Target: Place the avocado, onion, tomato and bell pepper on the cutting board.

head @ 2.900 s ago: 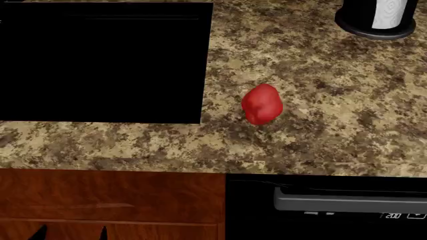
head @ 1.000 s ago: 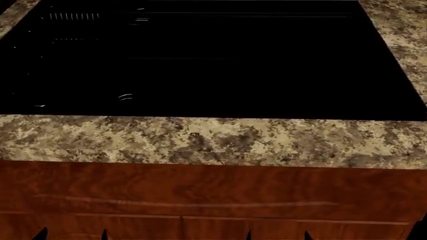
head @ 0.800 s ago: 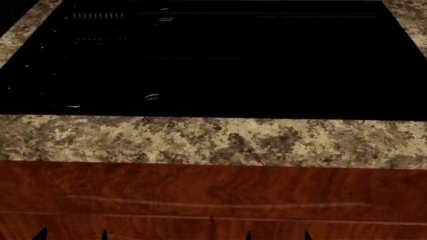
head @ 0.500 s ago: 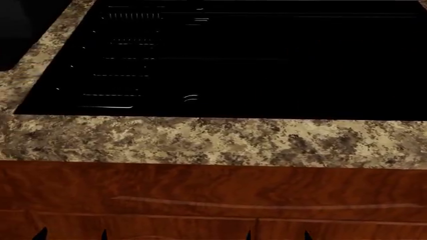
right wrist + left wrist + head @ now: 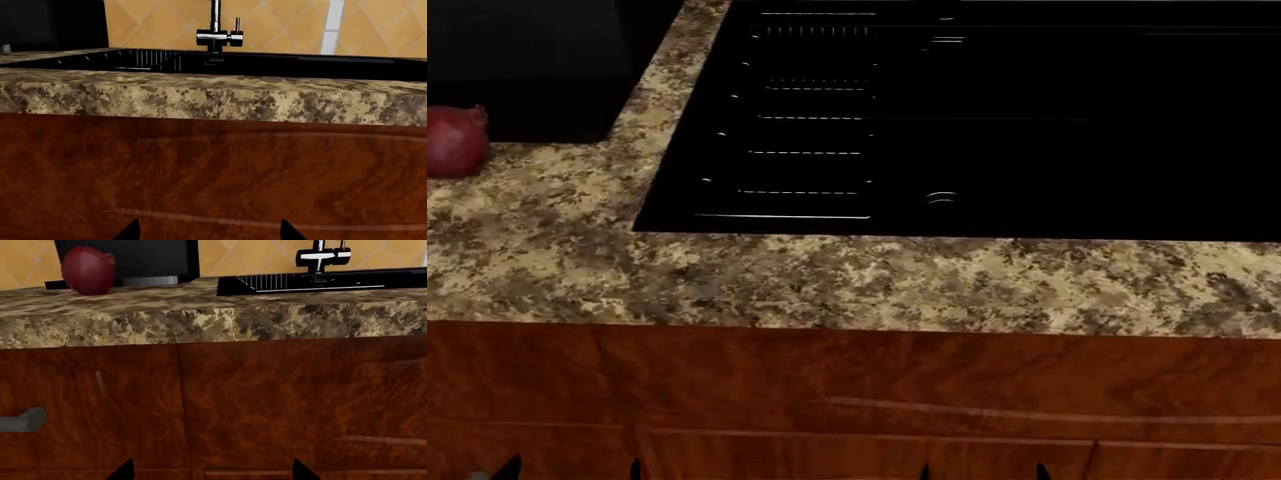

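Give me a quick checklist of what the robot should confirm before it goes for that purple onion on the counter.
1. Onion in sight: ok, at the head view's left edge, on the granite counter, beside a black appliance.
2. Onion free of obstructions: ok, nothing rests on it.
3. Left gripper empty and open: ok, tips apart, nothing between them.
4. Right gripper empty and open: ok, same.
5. Grippers at counter height: not ok, both face the wooden cabinet front below the counter edge.
6. Cutting board located: cannot tell, it appears in no view.
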Robot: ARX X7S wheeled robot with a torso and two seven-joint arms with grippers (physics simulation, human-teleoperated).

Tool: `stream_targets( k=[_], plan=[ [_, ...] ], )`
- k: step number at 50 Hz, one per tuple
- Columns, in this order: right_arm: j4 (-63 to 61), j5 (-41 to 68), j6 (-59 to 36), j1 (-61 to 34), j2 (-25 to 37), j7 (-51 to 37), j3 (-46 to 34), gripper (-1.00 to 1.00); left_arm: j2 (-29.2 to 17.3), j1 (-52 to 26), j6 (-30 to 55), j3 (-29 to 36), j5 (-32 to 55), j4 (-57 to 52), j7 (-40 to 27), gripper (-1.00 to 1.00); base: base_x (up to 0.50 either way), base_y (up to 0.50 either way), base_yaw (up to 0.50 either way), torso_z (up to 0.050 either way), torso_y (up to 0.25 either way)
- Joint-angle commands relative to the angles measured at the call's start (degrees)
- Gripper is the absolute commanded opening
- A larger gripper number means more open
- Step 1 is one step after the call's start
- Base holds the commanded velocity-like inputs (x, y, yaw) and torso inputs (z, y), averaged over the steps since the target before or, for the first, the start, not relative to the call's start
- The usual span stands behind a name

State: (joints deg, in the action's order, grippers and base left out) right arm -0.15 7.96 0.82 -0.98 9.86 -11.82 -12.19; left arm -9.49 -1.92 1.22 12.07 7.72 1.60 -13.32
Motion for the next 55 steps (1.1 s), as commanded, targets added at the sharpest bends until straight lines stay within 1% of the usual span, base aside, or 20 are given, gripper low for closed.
stream_targets(
  k=[1, 21, 34, 38, 42, 43, 44, 45, 47, 48, 49, 52, 53, 54, 55],
  plan=[
    [-0.2, -0.5, -0.2, 0.2, -0.8, 1.2, 1.0, 1.00, 0.8, 0.1, 0.1, -1.0, -0.4, -0.1, 1.2, 1.00, 0.00, 0.50, 0.00, 0.000, 0.000],
    [-0.3, 0.4, -0.4, 0.0, -0.3, 0.6, 0.3, 1.00, 0.2, -0.2, 0.0, -0.2, 0.2, 0.4, 0.6, 1.00, 0.00, 0.50, 0.00, 0.000, 0.000],
    [-0.7, 0.6, 0.0, 0.2, 0.1, -0.2, 0.1, 1.00, -0.1, -0.4, 0.7, 0.1, 0.6, 0.3, 0.0, 1.00, 0.00, 0.00, 0.00, 0.000, 0.000],
    [-1.7, 0.8, -1.2, 0.1, 0.4, -0.6, 0.2, 1.00, -0.3, -0.3, 1.4, 0.3, 0.1, -0.5, -0.7, 1.00, 0.00, 0.00, 0.00, 0.000, 0.000],
    [-4.7, 1.4, -2.7, 0.2, 0.9, -1.3, 0.8, 1.00, -0.9, -0.1, 4.5, 0.1, 1.5, -4.5, -0.6, 1.00, 0.00, 0.00, 0.00, 0.000, 0.000],
    [-5.4, -0.6, -3.3, -0.2, 1.5, -1.7, -0.1, 1.00, -1.6, 0.2, 5.7, 0.8, -0.1, -6.7, -1.5, 1.00, 0.00, 0.00, 0.00, 0.000, 0.000],
    [-6.0, -0.4, -4.1, -0.4, 1.6, -2.0, 0.1, 1.00, -1.9, 0.3, 7.1, 0.5, 1.2, -8.6, -0.9, 1.00, 0.00, 0.00, 0.00, 0.000, 0.000],
    [-7.0, 0.2, -5.5, -0.6, 1.7, -2.2, 0.5, 1.00, -1.9, 0.2, 8.3, 0.3, 0.8, -9.6, -1.8, 1.00, 0.00, 0.00, 0.00, 0.000, 0.000],
    [-10.7, -1.1, -10.4, -1.6, 2.7, -3.3, 0.2, 1.00, -2.3, -0.5, 12.6, -0.2, 2.6, -14.0, -1.8, 1.00, 0.00, 0.00, 0.00, 0.000, 0.000],
    [-10.8, -1.1, -10.5, -1.6, 2.7, -3.4, 0.2, 1.00, -2.3, -0.5, 12.7, -0.2, 2.6, -14.1, -1.9, 1.00, 0.00, 0.00, 0.00, 0.000, 0.000],
    [-13.3, -1.4, -14.0, -2.6, 3.2, -4.0, 0.3, 1.00, -2.4, -0.6, 14.0, 0.0, 3.0, -15.6, -1.8, 1.00, 0.00, 0.00, 0.00, 0.000, 0.000],
    [-16.5, -1.8, -18.5, -3.9, 3.9, -4.3, -0.1, 1.00, -2.7, -1.7, 19.2, -0.4, 4.8, -20.5, -2.3, 1.00, 0.00, 0.00, 0.00, 0.000, 0.000],
    [-18.6, -1.8, -21.8, -4.7, 4.3, -4.3, -0.4, 1.00, -2.8, -2.1, 21.4, -0.7, 5.7, -22.3, -2.6, 1.00, 0.00, 0.00, 0.00, 0.000, 0.000],
    [-19.2, -1.7, -22.4, -4.9, 4.3, -4.3, -0.3, 1.00, -2.9, -2.2, 21.8, -0.7, 5.7, -22.6, -2.7, 1.00, 0.00, 0.00, 0.00, 0.000, 0.000],
    [-21.1, -1.6, -25.5, -5.9, 4.7, -4.1, -0.6, 1.00, -3.1, -2.8, 24.4, -1.0, 6.4, -24.5, -3.2, 1.00, 0.00, 0.00, 0.00, 0.000, 0.000]
  ],
)
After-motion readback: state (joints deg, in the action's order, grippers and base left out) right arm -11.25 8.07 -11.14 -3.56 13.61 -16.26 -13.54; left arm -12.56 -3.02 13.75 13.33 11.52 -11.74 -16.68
